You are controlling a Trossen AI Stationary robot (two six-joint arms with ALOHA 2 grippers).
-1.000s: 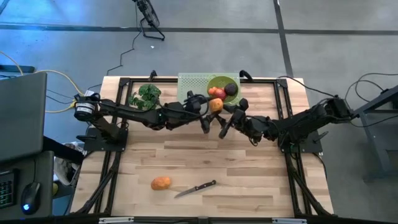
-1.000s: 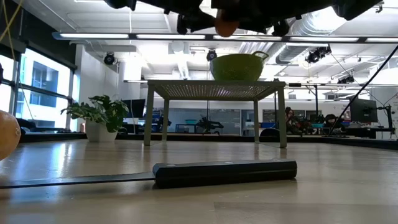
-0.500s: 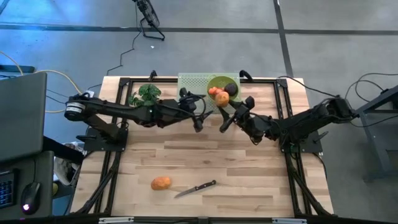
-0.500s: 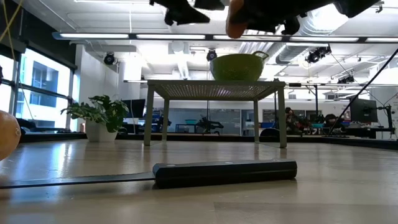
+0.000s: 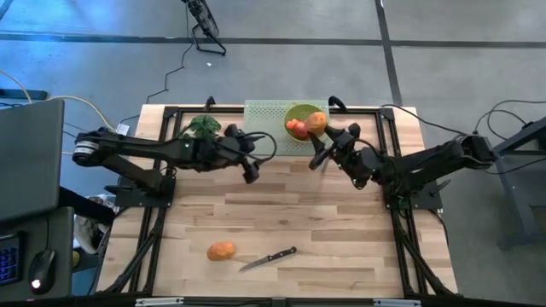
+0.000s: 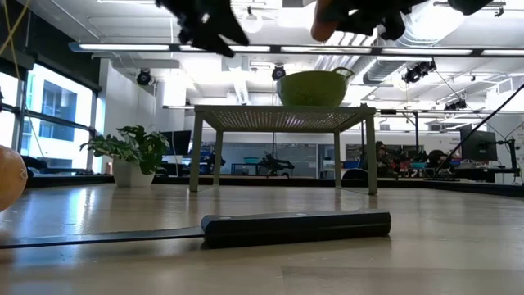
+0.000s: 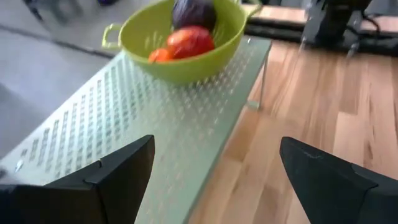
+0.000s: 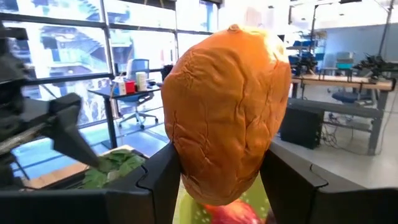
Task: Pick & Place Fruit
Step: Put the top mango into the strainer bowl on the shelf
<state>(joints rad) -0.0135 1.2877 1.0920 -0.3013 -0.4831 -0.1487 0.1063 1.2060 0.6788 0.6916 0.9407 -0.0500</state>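
My right gripper is shut on an orange oval fruit, held in the air over the green bowl. The bowl stands on a pale perforated rack at the far edge. It holds a red fruit, a dark purple one and a small orange one. My left gripper hangs open to the left of the bowl, with nothing between its fingers. A second orange oval fruit lies on the table near the front. My right gripper pinches the orange fruit's lower part between its two fingers, one on each flank. The fingers come nearly level from the table's right, slanting toward the far edge. The fruit stands on end beyond them, clear of the bowl.
A black-handled knife lies right of the second orange fruit. A green leafy bunch sits left of the rack. Bare wood spreads across the table's middle and near right.
My left gripper has drawn back from the orange fruit toward the table's left edge and tipped down away from level. My right gripper has carried the fruit toward the far edge and up, from in front of the rack to above the bowl.
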